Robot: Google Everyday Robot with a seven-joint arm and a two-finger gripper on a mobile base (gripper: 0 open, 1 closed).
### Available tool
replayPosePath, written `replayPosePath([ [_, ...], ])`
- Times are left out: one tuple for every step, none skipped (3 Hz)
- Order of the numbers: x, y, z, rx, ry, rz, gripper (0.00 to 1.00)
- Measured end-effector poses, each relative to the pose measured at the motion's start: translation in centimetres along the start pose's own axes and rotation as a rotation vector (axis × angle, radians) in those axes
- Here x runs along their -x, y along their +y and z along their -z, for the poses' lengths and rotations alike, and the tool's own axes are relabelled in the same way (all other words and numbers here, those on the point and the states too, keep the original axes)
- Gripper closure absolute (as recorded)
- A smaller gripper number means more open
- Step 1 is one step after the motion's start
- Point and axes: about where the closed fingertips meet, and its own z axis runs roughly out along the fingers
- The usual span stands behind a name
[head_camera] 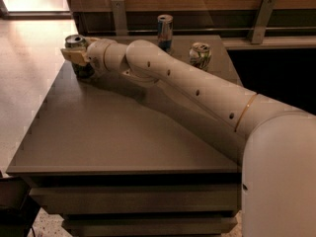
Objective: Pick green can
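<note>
Leftmost, the green can (77,41) stands upright at the far-left corner of the bench (113,132). The claw (74,52) sits right against that can, but I cannot tell whether it pinches it. Well right of the green can stand a slim blue-and-silver can (164,31), then a white can (200,56).

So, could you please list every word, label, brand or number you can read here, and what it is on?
No text can be read anywhere.
Green can: pale markings, too blurred to read.
Slim blue-and-silver can: print unreadable.
White can: print unreadable.
Pincer, at the green can by the table's far left corner: no marking shows.
</note>
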Motion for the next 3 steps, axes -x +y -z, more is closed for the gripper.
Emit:
replayPosePath([
  [0.01, 0.21, -0.16, 0.004, 0.0, 0.0, 0.85],
  [0.02, 0.42, -0.32, 0.007, 0.0, -0.001, 1.0],
  [0.02, 0.43, -0.32, 0.007, 0.0, -0.001, 1.0],
])
